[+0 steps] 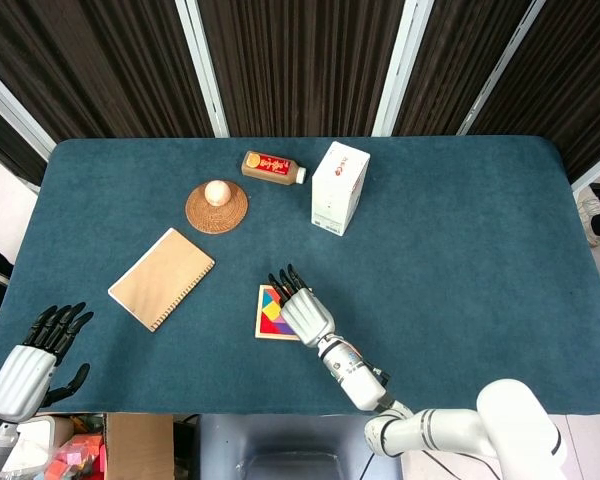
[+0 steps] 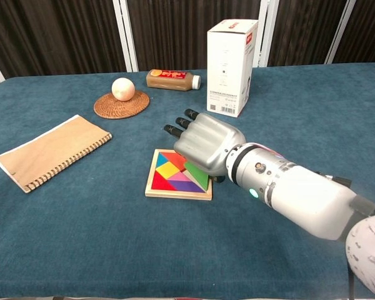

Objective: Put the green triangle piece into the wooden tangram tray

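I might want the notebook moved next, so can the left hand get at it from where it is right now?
Probably yes. The left hand hangs open off the table's near-left corner, and the spiral notebook lies flat on that side with only bare cloth between them. The right hand is busy over the tangram tray, well clear.

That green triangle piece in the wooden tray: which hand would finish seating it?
The right hand, probably. It hovers directly over the green triangle piece at the wooden tangram tray. The left hand hangs off the table's near-left corner, far from the tray.
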### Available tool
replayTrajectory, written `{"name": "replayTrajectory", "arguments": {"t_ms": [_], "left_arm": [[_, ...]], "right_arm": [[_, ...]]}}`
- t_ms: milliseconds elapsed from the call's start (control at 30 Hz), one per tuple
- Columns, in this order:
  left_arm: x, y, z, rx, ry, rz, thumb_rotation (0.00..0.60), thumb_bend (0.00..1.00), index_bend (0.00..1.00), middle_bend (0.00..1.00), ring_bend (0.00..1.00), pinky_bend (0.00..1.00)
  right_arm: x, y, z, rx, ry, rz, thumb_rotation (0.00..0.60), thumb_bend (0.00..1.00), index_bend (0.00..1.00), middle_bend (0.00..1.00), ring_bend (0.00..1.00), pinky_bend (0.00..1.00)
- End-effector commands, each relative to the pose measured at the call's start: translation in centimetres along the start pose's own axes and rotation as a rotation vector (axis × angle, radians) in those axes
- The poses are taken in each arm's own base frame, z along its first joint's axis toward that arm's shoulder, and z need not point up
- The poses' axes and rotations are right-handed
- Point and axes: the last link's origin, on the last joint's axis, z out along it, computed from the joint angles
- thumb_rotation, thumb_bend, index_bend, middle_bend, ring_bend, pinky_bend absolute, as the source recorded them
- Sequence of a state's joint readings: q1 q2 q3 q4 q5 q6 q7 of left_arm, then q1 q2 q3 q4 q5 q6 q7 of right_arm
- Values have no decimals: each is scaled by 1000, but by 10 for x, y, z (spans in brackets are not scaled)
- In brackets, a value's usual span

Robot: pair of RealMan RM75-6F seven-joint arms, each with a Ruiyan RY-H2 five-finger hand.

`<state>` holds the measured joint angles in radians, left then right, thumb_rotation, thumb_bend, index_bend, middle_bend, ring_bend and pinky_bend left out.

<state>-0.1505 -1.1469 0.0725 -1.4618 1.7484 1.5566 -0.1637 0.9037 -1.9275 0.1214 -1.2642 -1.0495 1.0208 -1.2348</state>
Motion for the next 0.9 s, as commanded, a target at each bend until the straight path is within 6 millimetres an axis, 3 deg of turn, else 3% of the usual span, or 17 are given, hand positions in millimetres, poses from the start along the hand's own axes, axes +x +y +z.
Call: {"name": "replayTrajectory", "arguments": {"t_ms": [33,900], "left_arm": [[0,-1,0,-1,1,1,600,445,0,0,0,0],[3,2,1,-5,3,-2,600,447,0,0,0,0]], "right_arm": [[0,0,0,-2,0,-2,600,395,544,49,0,0],[3,1,-2,1,0,3,600,395,435,39,0,0]]}}
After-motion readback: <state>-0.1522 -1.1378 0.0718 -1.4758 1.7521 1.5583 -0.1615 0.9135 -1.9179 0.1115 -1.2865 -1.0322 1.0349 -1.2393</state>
